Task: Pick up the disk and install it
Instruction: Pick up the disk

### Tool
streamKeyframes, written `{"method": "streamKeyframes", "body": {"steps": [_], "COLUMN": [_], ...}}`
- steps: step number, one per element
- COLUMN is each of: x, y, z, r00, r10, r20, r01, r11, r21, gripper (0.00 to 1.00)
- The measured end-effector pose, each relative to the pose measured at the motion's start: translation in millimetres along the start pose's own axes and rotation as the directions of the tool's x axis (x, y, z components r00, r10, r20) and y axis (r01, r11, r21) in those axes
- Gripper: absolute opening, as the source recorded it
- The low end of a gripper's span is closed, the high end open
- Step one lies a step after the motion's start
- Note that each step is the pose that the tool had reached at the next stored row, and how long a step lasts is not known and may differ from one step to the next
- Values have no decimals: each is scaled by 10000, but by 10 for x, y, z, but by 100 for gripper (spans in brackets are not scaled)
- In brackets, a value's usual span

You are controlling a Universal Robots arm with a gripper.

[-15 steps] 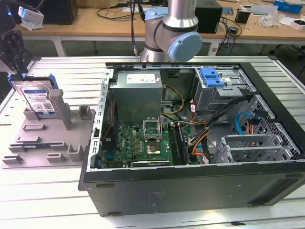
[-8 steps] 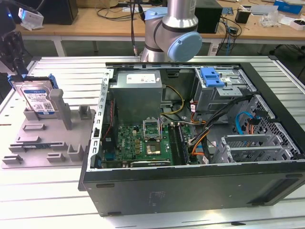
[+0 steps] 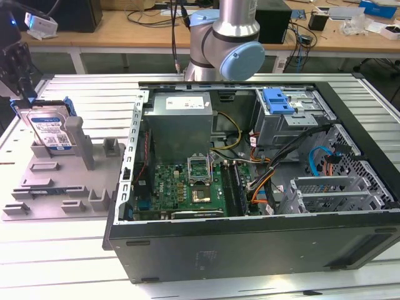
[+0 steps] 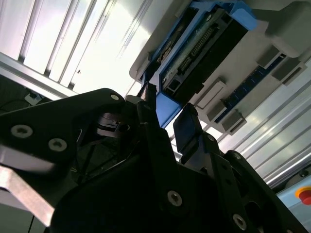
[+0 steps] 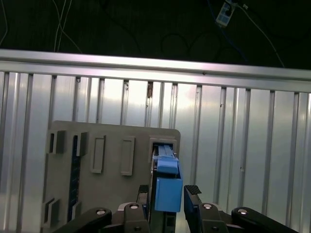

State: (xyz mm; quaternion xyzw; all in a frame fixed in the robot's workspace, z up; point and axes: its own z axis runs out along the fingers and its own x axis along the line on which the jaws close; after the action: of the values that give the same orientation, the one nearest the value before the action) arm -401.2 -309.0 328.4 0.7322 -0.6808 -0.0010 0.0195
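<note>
Exterior view: the disk (image 3: 50,128) stands on edge in a slot of the grey holder (image 3: 62,187), which lies on the ribbed metal table (image 3: 37,250) at the exterior view's left. It is well apart from the open computer case (image 3: 250,250). My jaws hang directly over its upper end.

In both wrist views my jaws stand apart, one finger (image 5: 192,190) on each side of the blue frame (image 5: 168,194) that caps the disk's free end. In the first wrist view a thin strip of light shows between that finger and the frame. I therefore judge that the jaws are not clamped and hold nothing.

Handling notes, as judgement:
- Weight: the metal body is probably dense and heavy for its size.
- Stiffness: the body is rigid. The plastic frame may give slightly under pressure.
- Surface: the frame and the metal faces look smooth, so a light grip may slip.
- Fragility: a disk of this kind tolerates shock poorly. The second wrist view shows the disk (image 4: 204,48) with a row of connector pins (image 4: 197,43) on its dark edge. That edge is no place for a finger (image 4: 187,126).
- Grip point: across the two broad sides of the blue frame at the free end, squarely centred, so that the disk hangs straight in its slot.
</note>
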Motion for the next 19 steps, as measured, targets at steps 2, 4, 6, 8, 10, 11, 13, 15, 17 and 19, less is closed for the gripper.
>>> {"method": "streamKeyframes", "body": {"steps": [2, 4, 6, 8, 10, 11, 13, 15, 17, 19], "x": [0, 2, 9, 13, 15, 15, 16, 16, 16, 16], "y": [0, 0, 0, 0, 0, 0, 0, 0, -1, -1], "z": [7, 15, 27, 35, 41, 44, 48, 52, 59, 68], "r00": [10000, 10000, 10000, 10000, 10000, 10000, 10000, 10000, 10000, 10000], "r10": [1, 0, 0, 1, 0, 0, 0, 0, 0, 0], "r20": [-1, -1, -1, -1, -1, 0, -1, 0, 0, 0], "r01": [-1, 0, 0, -1, 0, 0, 0, 0, 0, 0], "r11": [10000, 10000, 10000, 10000, 10000, 10000, 10000, 10000, 10000, 10000], "r21": [0, -1, 0, 0, 0, 0, -1, 0, 0, 1], "gripper": [42, 42, 42, 42, 42, 42, 42, 42, 50, 50]}}
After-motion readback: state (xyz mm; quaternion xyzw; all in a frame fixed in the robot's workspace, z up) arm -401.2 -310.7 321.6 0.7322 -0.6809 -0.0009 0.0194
